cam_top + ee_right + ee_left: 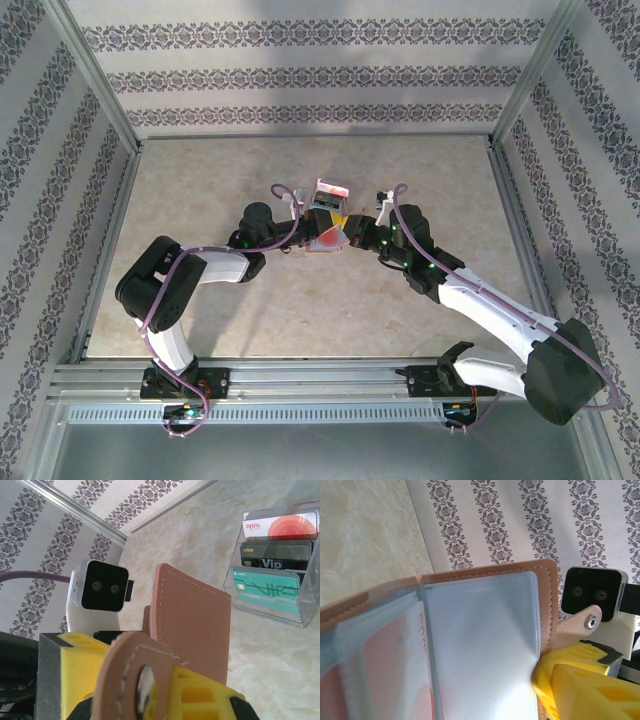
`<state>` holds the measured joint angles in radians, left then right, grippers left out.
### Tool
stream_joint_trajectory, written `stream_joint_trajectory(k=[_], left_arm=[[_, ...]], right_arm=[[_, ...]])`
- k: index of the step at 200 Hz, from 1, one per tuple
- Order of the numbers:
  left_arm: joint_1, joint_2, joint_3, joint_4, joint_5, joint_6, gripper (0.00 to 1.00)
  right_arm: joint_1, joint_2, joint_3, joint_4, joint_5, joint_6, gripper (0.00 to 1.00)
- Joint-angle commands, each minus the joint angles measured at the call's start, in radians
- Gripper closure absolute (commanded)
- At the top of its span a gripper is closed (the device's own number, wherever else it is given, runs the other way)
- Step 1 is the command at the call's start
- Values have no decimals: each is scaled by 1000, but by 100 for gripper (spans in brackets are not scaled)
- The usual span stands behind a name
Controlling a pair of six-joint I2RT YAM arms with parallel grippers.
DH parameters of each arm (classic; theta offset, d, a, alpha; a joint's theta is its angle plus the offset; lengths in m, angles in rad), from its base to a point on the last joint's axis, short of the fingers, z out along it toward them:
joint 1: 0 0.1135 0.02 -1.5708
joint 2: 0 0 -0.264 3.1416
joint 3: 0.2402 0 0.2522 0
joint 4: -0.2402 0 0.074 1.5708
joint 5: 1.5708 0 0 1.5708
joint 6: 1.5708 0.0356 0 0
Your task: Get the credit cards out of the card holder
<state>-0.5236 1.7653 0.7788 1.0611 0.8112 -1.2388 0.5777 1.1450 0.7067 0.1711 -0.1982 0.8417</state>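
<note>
Mid-frame, the open brown leather bifold card holder (329,240) is clamped between the right gripper's (350,233) yellow fingers (580,682); the left gripper's (304,242) grip cannot be told.

Open card holder (485,625), pink card (390,675) inside

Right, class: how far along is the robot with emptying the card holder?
Not done yet: the card holder is open, one sleeve looking empty; three cards stand in a clear rack. In hand: the right gripper pinches its edge by the tab. Left: a pink card sits in the other sleeve.
</note>
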Motion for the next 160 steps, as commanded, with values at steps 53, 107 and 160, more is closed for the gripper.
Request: stream_joint_trajectory(k=[53,107,160], left_arm=[[-25,-82,15,-59,28,101,54],[-24,-116,-14,-170,8,185,79],[-37,-209,-45,-648,-159,504,82]], right_arm=[[-22,-80,-56,-1,19,14,100],[-26,-134,-87,-66,54,-1,88],[3,-212,-80,-368,221,-41,55]])
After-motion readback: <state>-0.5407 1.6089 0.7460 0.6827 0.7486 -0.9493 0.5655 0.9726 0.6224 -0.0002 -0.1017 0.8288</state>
